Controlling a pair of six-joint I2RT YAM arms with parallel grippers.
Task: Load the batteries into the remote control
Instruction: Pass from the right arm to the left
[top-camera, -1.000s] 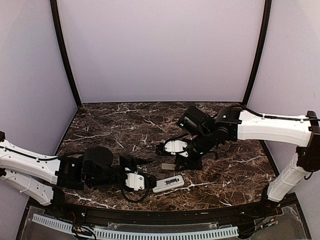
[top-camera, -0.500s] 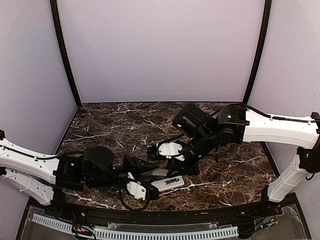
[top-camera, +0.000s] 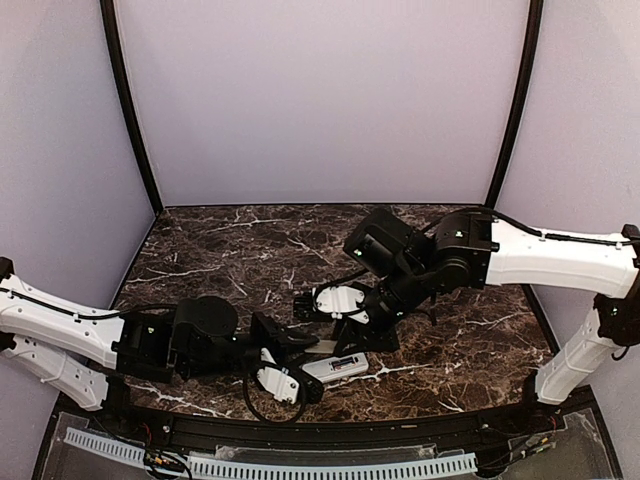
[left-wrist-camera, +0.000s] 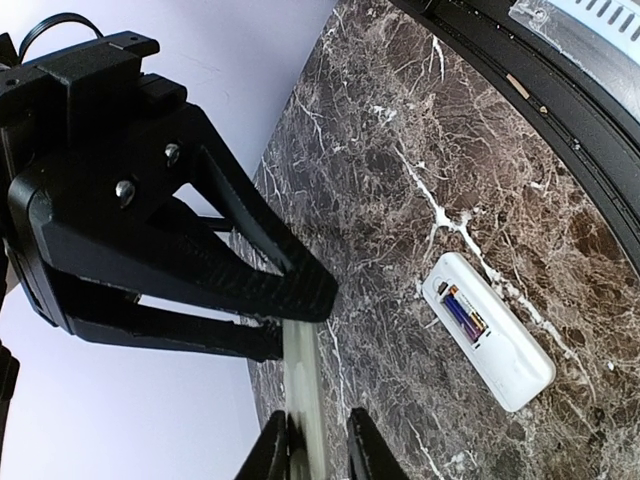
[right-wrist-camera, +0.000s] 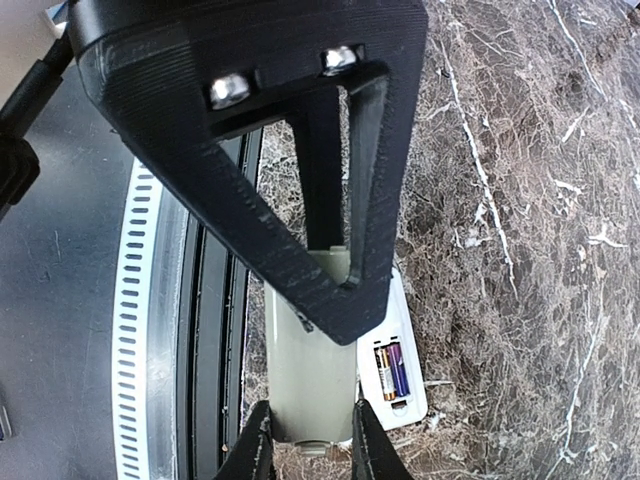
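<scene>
The white remote control (top-camera: 338, 367) lies back up on the marble near the front edge. Its compartment is open, and two batteries (right-wrist-camera: 392, 370) sit side by side inside it, also seen as batteries (left-wrist-camera: 462, 312). My right gripper (right-wrist-camera: 310, 405) is shut on the long edges of a flat beige cover piece (right-wrist-camera: 305, 370), held just left of the remote (right-wrist-camera: 405, 335). My left gripper (left-wrist-camera: 320, 415) straddles the far end of that cover (left-wrist-camera: 300, 365). One finger touches it and a slim gap shows at the other.
The black front rail (right-wrist-camera: 215, 300) and a slotted white strip (right-wrist-camera: 140, 330) run in front of the held cover. The two grippers are nose to nose above the remote's left end. Purple walls enclose the marble table (top-camera: 220, 250).
My left gripper slid right to the cover and narrowed its jaws around it. The right arm brought the cover left toward the remote, then held still.
</scene>
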